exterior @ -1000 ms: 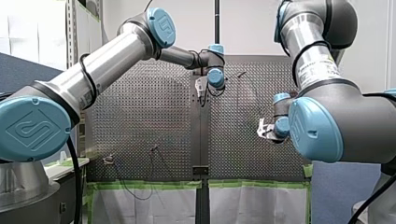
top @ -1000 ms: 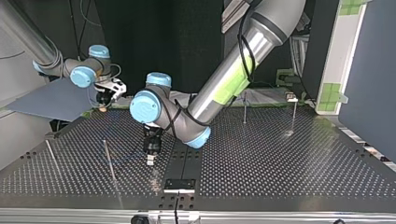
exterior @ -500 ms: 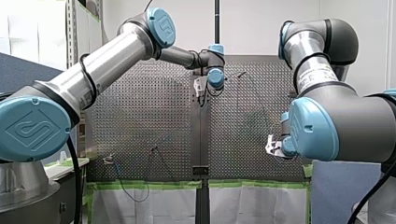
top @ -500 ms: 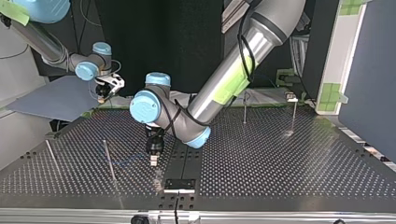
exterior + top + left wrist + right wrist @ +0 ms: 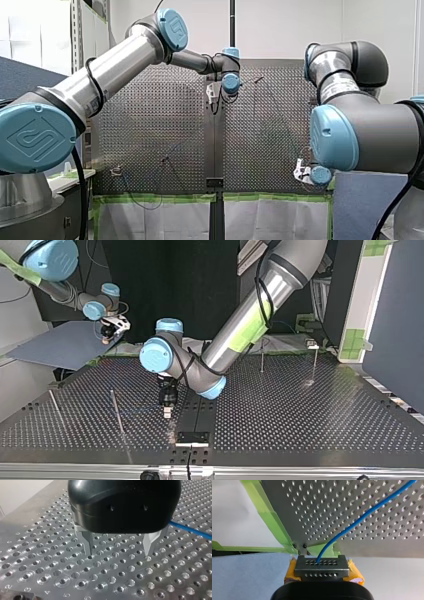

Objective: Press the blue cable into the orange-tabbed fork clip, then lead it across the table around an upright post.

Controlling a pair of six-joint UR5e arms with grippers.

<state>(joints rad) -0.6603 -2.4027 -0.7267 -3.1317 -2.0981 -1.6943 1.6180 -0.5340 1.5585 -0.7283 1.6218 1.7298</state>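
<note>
Right jaws are pinched on the blue cable (image 5: pixel 362 517). There's a yellow pad (image 5: pixel 291 571) on either side and the cable exits straight out of the tips. That arm hangs out past the counter (image 5: pixel 352 502) corner with the green tape (image 5: pixel 273 522), not over the plate, so the cable runs low and nearly straight across the holes. My read is that it's the anchor end, placed there to hold tension so slack doesn't flop.

Left jaws are spread with nothing between them. The metal fingertips (image 5: pixel 89 548) are down close to the counter; can't tell if they touch. The cable passes beside them, outside one finger, not in the gap. Looks staged to come onto the cable, not gripping yet.

In the top view the left jaws sit near the counter's middle seam, with a thin upright post (image 5: pixel 117 412) just to their left. Can't tell which side of it the cable goes.

Can't pick out the orange-tabbed fork clip in any view, so the press-in is unconfirmed. By the layout I'd guess we're in the routing part. Next, the left jaws need to shift sideways over the cable before closing. The risk is the right arm's pull lifting it out of reach.
</note>
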